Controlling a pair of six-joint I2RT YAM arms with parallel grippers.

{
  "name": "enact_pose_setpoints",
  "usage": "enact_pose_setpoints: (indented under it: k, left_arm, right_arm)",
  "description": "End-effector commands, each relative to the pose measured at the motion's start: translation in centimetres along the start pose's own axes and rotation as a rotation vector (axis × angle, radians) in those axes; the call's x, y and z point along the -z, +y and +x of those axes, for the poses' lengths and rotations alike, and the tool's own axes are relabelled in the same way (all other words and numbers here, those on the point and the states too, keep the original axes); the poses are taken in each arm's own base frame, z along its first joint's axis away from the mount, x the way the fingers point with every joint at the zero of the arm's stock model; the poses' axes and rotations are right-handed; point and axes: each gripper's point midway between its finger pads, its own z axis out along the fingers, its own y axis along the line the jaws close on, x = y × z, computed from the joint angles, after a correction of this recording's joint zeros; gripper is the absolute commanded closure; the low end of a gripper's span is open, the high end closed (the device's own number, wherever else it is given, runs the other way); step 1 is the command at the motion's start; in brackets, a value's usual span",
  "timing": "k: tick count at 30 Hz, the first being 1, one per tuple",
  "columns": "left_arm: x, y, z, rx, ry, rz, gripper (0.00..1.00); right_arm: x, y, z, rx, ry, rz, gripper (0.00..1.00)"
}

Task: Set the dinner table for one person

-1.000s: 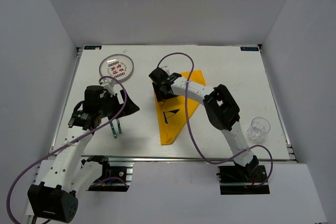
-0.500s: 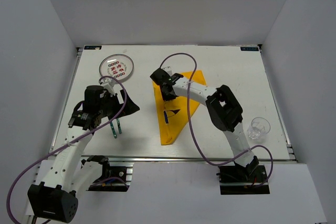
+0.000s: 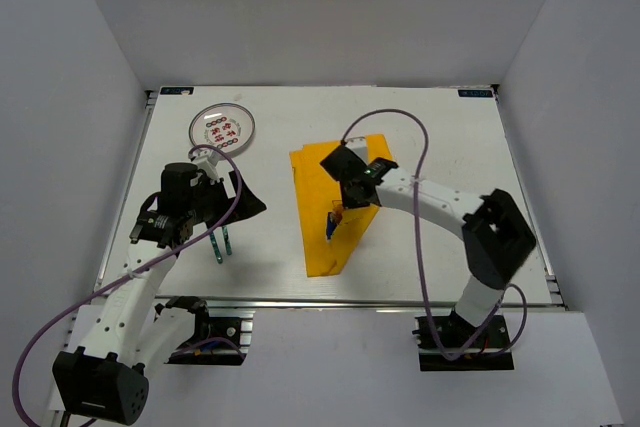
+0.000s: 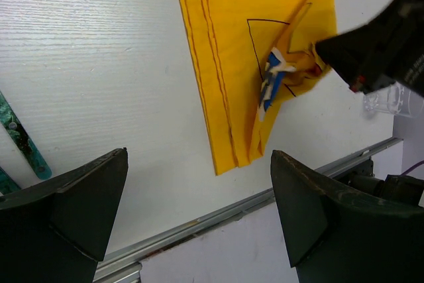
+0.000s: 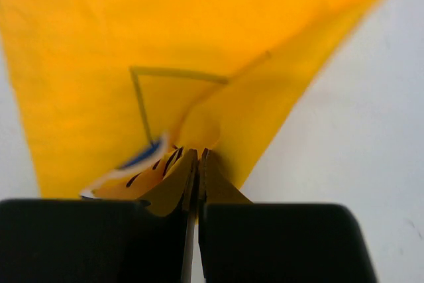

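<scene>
Right wrist view gives me the clearest read: the right gripper (image 5: 199, 160) has its jaws pressed fully together on a raised fold of the yellow printed fabric cloth (image 5: 199, 24). The fold peaks right at the fingertips, and the rest of the cloth runs flat away beyond them. The large white rectangular dinner table (image 3: 450, 137) lies directly beneath both grippers, and the cloth rests on it under the right one.

The left gripper (image 4: 199, 164) is spread as wide as it goes and holds nothing. It hangs above bare tabletop, with the cloth's near corner just ahead of its fingers. The thin teal plastic utensils (image 4: 23, 140) lie off to its left, and the round clear plate with red markings (image 3: 222, 127) sits further out beyond it. A small clear glass tumbler (image 4: 386, 101) stands well past the right gripper, near the table's rail.

I judge the step in hand to be spreading this doubled-over cloth flat as a place mat. To do it well, I would lift the pinched fold only slightly so the lower layer stays put. I would then draw it outward in one slow, level pull away from the crease. I'd steer clear of the tumbler and let go only once the layer lies flat.
</scene>
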Motion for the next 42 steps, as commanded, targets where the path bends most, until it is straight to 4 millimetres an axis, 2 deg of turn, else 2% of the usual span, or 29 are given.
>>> enact_pose_setpoints:
  k: [1,2,3,4,5,6,7,8,13,16,17,19,20,21,22,23,24,25,26,27,28,31,33,34,42]
  left_arm:
    - [0.1,-0.6,-0.3,-0.016,-0.018,0.029,0.02]
    - [0.1,-0.6,-0.3,-0.016,-0.018,0.029,0.02]
    - [0.1,-0.6,-0.3,-0.016,-0.017,0.03,0.02]
    - [0.1,-0.6,-0.3,-0.017,-0.014,0.031,0.02]
    - [0.0,-0.6,-0.2,-0.013,-0.009,0.03,0.02]
    - [-0.1,-0.6,-0.2,-0.015,-0.009,0.031,0.02]
    - [-0.1,-0.5,-0.2,-0.014,-0.006,0.03,0.02]
    - [-0.1,-0.5,-0.2,-0.013,-0.004,0.027,0.02]
    - [-0.3,-0.3,-0.1,-0.011,0.003,0.022,0.02]
    - [-0.1,-0.3,-0.2,-0.009,-0.004,0.019,0.02]
    - [-0.1,-0.3,-0.2,-0.011,-0.009,0.018,0.02]
    - [-0.1,-0.3,-0.2,-0.01,-0.009,0.014,0.02]
    - [-0.1,-0.2,-0.2,-0.008,-0.009,0.011,0.02]
    - [0.0,-0.2,-0.2,-0.006,-0.009,0.009,0.02]
    - [-0.1,-0.1,-0.2,-0.006,-0.008,0.005,0.02]
    - [0.0,0.0,-0.3,-0.003,-0.012,-0.004,0.02]
    - [0.0,0.1,-0.3,-0.001,-0.013,-0.011,0.02]
    - [0.0,0.2,-0.4,0.003,-0.019,-0.018,0.02]
    - [0.1,0.3,-0.5,0.005,-0.027,-0.03,0.02]
    - [0.2,0.3,-0.6,0.005,-0.033,-0.032,0.02]
    - [0.2,0.4,-0.6,0.008,-0.035,-0.036,0.02]
    - [0.2,0.4,-0.6,0.008,-0.035,-0.032,0.02]
    - [0.2,0.3,-0.5,0.007,-0.032,-0.029,0.02]
    - [0.1,0.3,-0.5,0.01,-0.027,-0.03,0.02]
    - [0.2,0.2,-0.6,0.004,-0.032,-0.024,0.02]
  right_arm:
    - [3.0,-3.8,2.1,-0.102,-0.031,0.058,1.0]
    - [2.7,-5.5,4.9,-0.124,0.012,0.103,1.0]
    - [4.3,-6.8,4.9,-0.16,-0.03,0.106,1.0]
    - [5.0,-7.8,6.1,-0.174,-0.025,0.119,1.0]
    - [4.8,-9.1,8.4,-0.183,0.004,0.145,0.95]
    - [6.1,-9.6,8.2,-0.208,-0.036,0.113,0.51]
    - [6.6,-10.4,8.8,-0.211,-0.036,0.116,0.2]
    - [7.0,-10.8,8.9,-0.214,-0.052,0.113,0.17]
    - [9.1,-11.5,6.9,-0.179,-0.151,0.075,0.13]
    - [9.1,-6.7,5.5,-0.02,-0.153,-0.153,0.15]
    - [9.0,-3.2,5.1,0.051,-0.134,-0.294,0.18]
    - [8.6,-0.6,5.1,0.093,-0.086,-0.341,0.2]
    - [6.8,-0.3,6.9,0.148,-0.001,-0.268,0.22]
    - [6.5,0.5,7.1,0.168,0.009,-0.246,0.22]
    - [6.4,1.2,5.8,0.145,-0.015,-0.213,0.23]
    - [5.5,2.4,6.9,0.173,0.018,-0.192,0.24]
    - [5.8,3.2,6.0,0.138,0.01,-0.185,0.25]
    - [4.7,3.3,6.3,0.141,0.021,-0.132,0.25]
    - [4.6,3.9,6.6,0.15,0.024,-0.114,0.27]
    - [4.8,4.2,5.8,0.131,0.017,-0.083,0.28]
    - [3.6,4.4,6.6,0.15,0.047,-0.045,0.29]
    - [3.1,6.9,7.5,0.208,0.068,-0.048,0.3]
    - [2.3,7.6,8.2,0.244,0.081,-0.025,0.31]
    - [2.5,8.3,7.7,0.241,0.068,-0.024,0.32]
    - [0.4,9.0,8.2,0.27,0.084,0.026,0.38]
